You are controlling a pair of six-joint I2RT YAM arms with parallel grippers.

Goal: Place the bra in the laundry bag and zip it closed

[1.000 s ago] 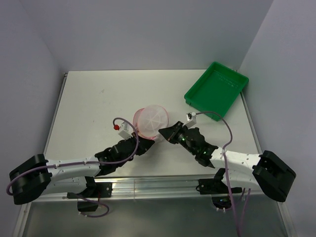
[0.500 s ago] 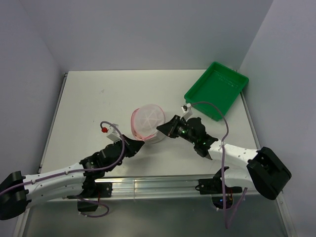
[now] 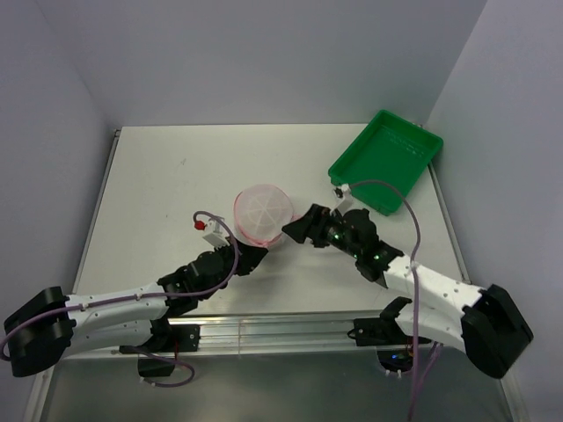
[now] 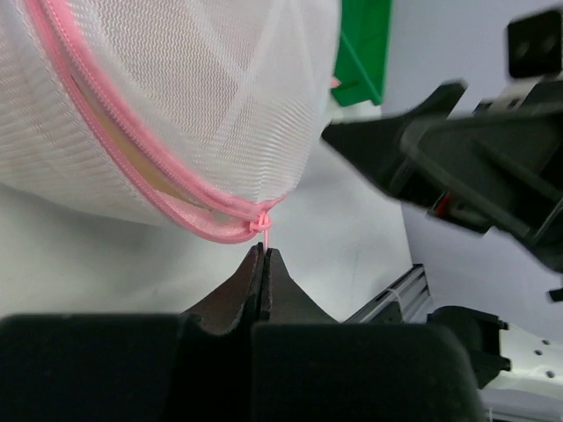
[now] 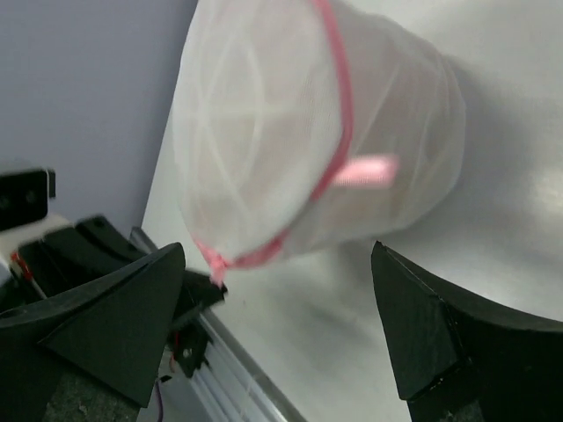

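The laundry bag [image 3: 262, 214], a round white mesh pod with pink zipper trim, sits at mid-table. In the left wrist view the bag [image 4: 176, 97] fills the upper left, and my left gripper [image 4: 262, 251] is shut on the thin pink zipper pull hanging from its rim. The bra shows only as a peach-beige band [image 4: 145, 171] behind the mesh under the zipper. My right gripper [image 5: 277, 308] stands open just below the bag [image 5: 290, 149], with nothing between its fingers. From above, the left gripper [image 3: 255, 253] is at the bag's near edge and the right gripper [image 3: 297, 227] at its right side.
A green plastic tray [image 3: 387, 160] lies at the back right corner, tilted against the wall. Both arms converge in front of the bag near the table's front rail [image 3: 281, 330]. A pink tag [image 5: 365, 170] sticks out from the bag's side.
My right gripper has opened wide and let go of the bag's right side. The left gripper stays shut on the zipper pull and has barely moved.
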